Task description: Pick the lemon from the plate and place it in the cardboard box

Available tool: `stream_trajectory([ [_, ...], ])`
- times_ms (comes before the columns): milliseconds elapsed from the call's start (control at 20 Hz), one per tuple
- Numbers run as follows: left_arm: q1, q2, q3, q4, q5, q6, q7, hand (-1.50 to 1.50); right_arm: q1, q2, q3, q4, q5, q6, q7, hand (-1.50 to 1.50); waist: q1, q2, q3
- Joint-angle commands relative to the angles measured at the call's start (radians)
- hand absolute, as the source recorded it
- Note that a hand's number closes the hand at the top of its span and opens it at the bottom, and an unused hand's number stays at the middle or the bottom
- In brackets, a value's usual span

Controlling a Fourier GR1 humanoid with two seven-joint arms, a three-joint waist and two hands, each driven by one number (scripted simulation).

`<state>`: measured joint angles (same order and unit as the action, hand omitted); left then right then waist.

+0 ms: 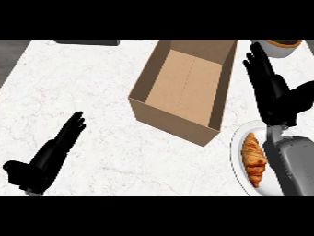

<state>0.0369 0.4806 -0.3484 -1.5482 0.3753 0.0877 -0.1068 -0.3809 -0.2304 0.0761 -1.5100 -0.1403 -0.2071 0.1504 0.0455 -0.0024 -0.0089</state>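
Note:
An open cardboard box (186,87) stands at the middle of the white counter, and nothing shows inside it. To its lower right lies a white plate (239,152) holding a golden croissant (254,159); no lemon shows on the plate. My right hand (271,87) hovers open, fingers straight, just right of the box and above the plate's far edge. Its grey forearm (299,166) covers the right part of the plate. My left hand (47,156) rests open on the counter at the lower left, well away from the box.
A small bowl-like pot (282,46) stands at the far right corner, just behind my right hand's fingertips. A dark flat object (88,42) lies at the counter's far edge, left of the box. Grey floor borders the counter on both sides.

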Motion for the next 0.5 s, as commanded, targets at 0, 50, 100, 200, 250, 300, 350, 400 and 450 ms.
stream_trajectory([
  [0,-0.008,-0.003,0.053,0.077,-0.068,0.05,-0.035,0.0,0.003,-0.046,-0.026,-0.014,-0.05,0.109,-0.013,-1.5,-0.043,0.003,0.009],
  [50,-0.004,0.081,0.109,0.037,-0.065,0.088,0.017,0.0,0.106,-0.065,-0.021,0.024,-0.084,0.192,-0.121,-1.5,-0.038,0.004,0.011],
  [100,-0.034,0.094,0.142,0.079,-0.094,0.149,0.042,0.0,0.155,-0.11,-0.031,-0.04,-0.133,0.263,-0.098,-1.5,-0.065,0.0,0.013],
  [200,-0.025,0.168,0.206,0.125,-0.152,0.217,0.032,0.0,0.197,-0.176,-0.056,0.022,-0.168,0.378,-0.164,-1.5,-0.057,0.007,0.017],
  [250,-0.035,0.2,0.238,0.145,-0.178,0.267,0.06,0.0,0.234,-0.2,-0.049,0.019,-0.183,0.433,-0.175,-1.5,-0.071,0.006,0.02],
  [300,-0.009,0.142,0.16,0.118,-0.133,0.182,0.046,0.0,0.097,-0.38,0.062,-0.049,0.162,0.371,-0.197,-1.5,-0.021,-0.013,-0.017],
  [350,-0.02,0.161,0.18,0.132,-0.148,0.206,0.057,0.0,0.135,-0.453,0.081,-0.03,0.232,0.4,-0.215,-1.5,-0.044,0.002,-0.002],
  [400,-0.017,0.183,0.192,0.138,-0.163,0.223,0.071,0.0,0.187,-0.48,0.095,-0.012,0.271,0.418,-0.286,-1.5,-0.055,0.007,0.012],
  [450,-0.018,0.186,0.206,0.139,-0.175,0.252,0.075,0.0,0.267,-0.475,0.088,0.05,0.265,0.431,-0.384,-1.5,-0.058,0.014,0.018],
])
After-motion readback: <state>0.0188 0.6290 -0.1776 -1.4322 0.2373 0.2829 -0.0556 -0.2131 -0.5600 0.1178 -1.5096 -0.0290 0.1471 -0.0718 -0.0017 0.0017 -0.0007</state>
